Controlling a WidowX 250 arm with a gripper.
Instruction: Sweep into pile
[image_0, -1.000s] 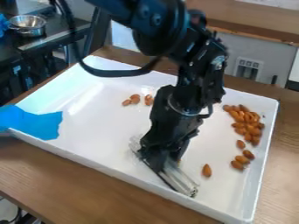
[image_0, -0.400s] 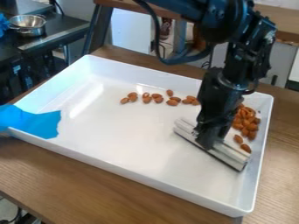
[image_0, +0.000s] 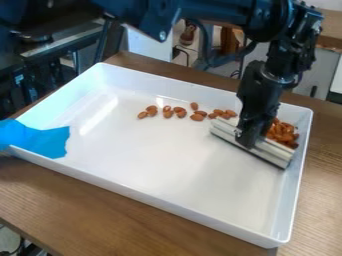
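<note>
Looks well over halfway done, imo. Seeing a tight heap of almonds over by the right side of the white tray, just beyond the sweeper bar and partly hidden by it, so can't give a count. Have to call that the makings of the pile

Got the bar clamped in the gripper, by the look of it, and lying slantwise low over the tray floor. Can't tell if actually touching down, though

Left to do: bring in the loose row of almonds strung along the far side, left of the heap and reaching nearly to the bar's far end. Doesn't pass for one pile yet. Would probably lift over, drop in past the row's left end and push right toward the heap. Should watch for strays slipping around the ends of the bar
</note>
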